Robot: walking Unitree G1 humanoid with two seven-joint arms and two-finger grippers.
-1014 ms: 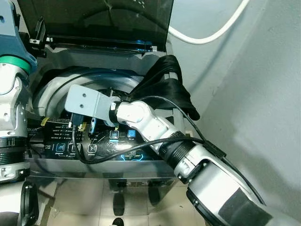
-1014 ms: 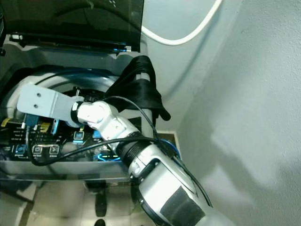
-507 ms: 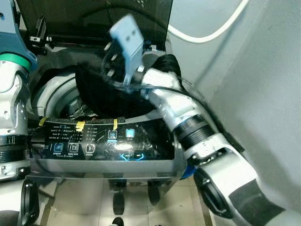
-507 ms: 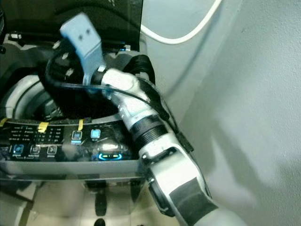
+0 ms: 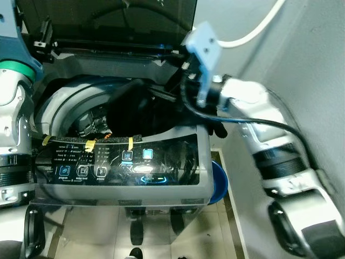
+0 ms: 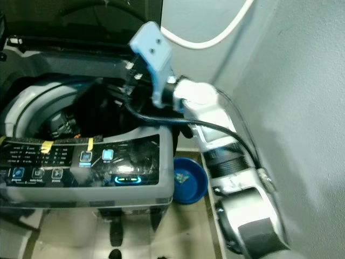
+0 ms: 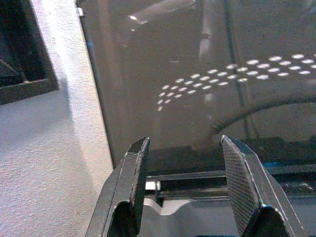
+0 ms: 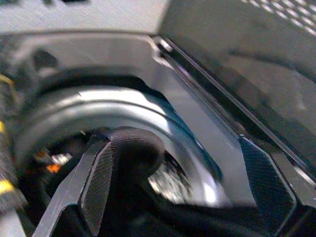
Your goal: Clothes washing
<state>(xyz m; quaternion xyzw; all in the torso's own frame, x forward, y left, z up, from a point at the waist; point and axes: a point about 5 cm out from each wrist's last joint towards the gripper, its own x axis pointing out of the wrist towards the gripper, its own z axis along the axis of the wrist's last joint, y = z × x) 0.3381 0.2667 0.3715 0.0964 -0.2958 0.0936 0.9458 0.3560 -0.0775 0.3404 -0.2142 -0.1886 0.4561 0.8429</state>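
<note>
The top-loading washing machine (image 5: 178, 156) stands with its tinted lid (image 5: 108, 21) raised. A black garment (image 5: 135, 105) lies in the drum opening, and a part of it still hangs over the machine's right edge (image 5: 218, 128). My right gripper (image 8: 175, 143) hovers over the right rear of the drum, open, with a fold of the black garment (image 8: 133, 145) beside one finger (image 8: 98, 173); whether it touches is unclear. My left arm (image 5: 13, 108) is at the machine's left. My left gripper (image 7: 185, 143) is open and empty, facing the lid.
The lit control panel (image 5: 124, 162) runs along the machine's front edge. A blue basin (image 6: 188, 178) sits on the floor to the right of the machine. A grey wall (image 5: 302, 81) stands close on the right, with a white hose (image 5: 253, 32) across it.
My right arm swung from over the control panel up and to the right rear. The black garment moved from the right rear corner into the drum opening.
</note>
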